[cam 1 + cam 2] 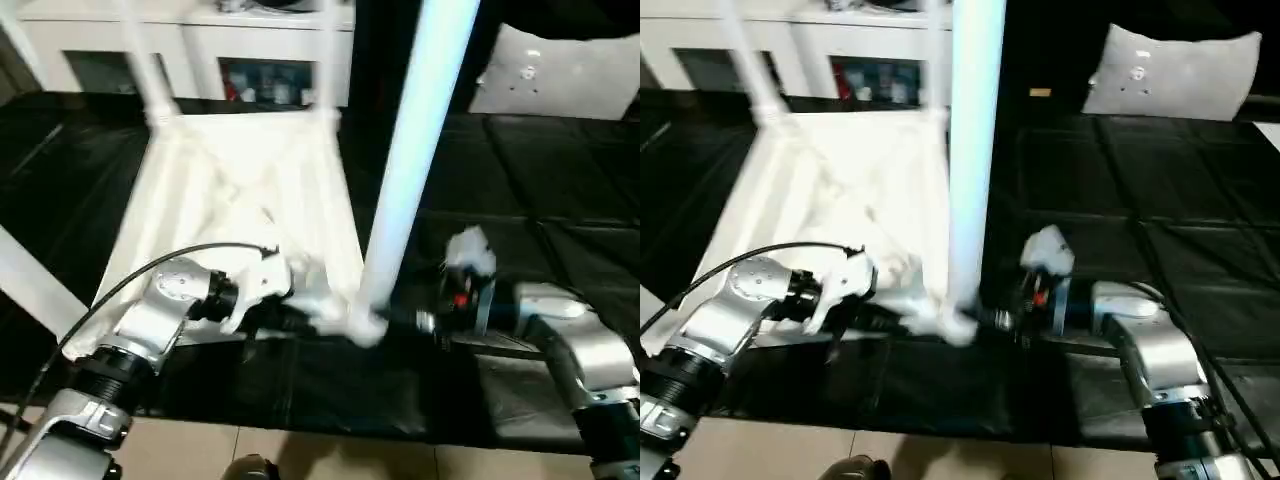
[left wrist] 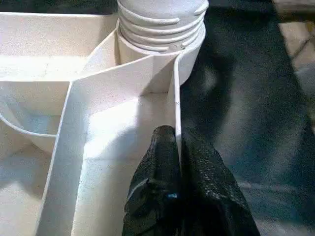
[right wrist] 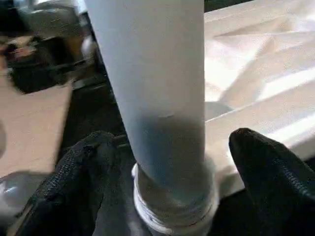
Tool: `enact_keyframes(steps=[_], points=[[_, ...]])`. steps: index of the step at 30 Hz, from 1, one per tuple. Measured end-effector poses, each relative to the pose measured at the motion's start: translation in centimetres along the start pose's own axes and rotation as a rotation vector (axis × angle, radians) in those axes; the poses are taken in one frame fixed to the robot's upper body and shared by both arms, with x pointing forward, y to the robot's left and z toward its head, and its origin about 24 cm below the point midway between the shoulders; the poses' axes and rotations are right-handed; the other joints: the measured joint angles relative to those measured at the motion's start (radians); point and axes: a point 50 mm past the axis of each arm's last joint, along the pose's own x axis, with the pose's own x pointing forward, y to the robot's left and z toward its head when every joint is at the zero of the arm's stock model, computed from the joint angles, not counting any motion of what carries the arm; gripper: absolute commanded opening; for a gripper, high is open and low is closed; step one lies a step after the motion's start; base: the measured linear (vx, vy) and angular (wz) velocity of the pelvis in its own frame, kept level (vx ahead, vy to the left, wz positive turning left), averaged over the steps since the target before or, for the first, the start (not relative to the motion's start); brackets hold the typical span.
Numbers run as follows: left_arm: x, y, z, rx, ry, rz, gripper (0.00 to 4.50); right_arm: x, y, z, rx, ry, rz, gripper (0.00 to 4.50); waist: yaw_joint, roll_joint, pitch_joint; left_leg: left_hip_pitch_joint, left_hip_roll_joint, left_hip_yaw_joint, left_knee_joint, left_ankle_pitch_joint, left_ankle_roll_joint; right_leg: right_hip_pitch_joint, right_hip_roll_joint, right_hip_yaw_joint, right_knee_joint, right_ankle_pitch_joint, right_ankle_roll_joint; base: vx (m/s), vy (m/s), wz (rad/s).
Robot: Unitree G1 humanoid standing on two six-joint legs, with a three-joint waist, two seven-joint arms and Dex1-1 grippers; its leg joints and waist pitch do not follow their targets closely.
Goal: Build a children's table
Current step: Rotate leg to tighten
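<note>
A white leg [image 3: 152, 93] stands upright, its threaded end set in a round corner socket [image 3: 174, 209] of the tabletop [image 3: 256, 88]. The right gripper [image 3: 172, 177] has its jaws spread wide, one black finger [image 3: 78, 182] on each side of the leg, neither touching it. Below is black matting [image 3: 93, 118].

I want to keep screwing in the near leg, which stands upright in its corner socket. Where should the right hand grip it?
Low on the near leg, just above its threads, fingers closing level from both sides: the shaft is round and upright.
</note>
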Motion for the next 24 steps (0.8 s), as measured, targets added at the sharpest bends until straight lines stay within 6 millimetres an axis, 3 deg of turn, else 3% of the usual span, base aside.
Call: enact_keyframes(steps=[6, 19, 24], points=[[0.33, -0.36, 0.17, 0.037, 0.013, -0.088, 0.00, 0.35, -0.17, 0.19, 0.004, 0.029, 0.119, 3.26, 0.017, -0.003, 0.000, 0.000, 0.003, 0.008, 0.002, 0.001, 0.001, 0.000, -0.001, 0.001, 0.000, 0.004, -0.003, 0.000, 0.000, 0.00], [0.56, -0.10, 0.32, 0.070, 0.022, -0.119, 0.00, 0.56, -0.10, 0.02, 0.014, 0.071, 0.208, 2.18, 0.025, -0.004, 0.000, -0.001, 0.005, 0.011, 0.005, 0.003, 0.002, 0.000, -0.002, 0.001, 0.000, 0.007, -0.006, 0.000, 0.000, 0.00], [0.63, -0.05, 0.34, 0.074, 0.020, -0.122, 0.00, 0.53, -0.17, 0.12, 0.012, 0.078, 0.219, 2.06, 0.030, -0.005, -0.001, -0.001, 0.005, 0.012, 0.005, 0.003, 0.002, 0.000, -0.002, 0.001, 0.000, 0.007, -0.006, 0.000, 0.000, 0.00]])
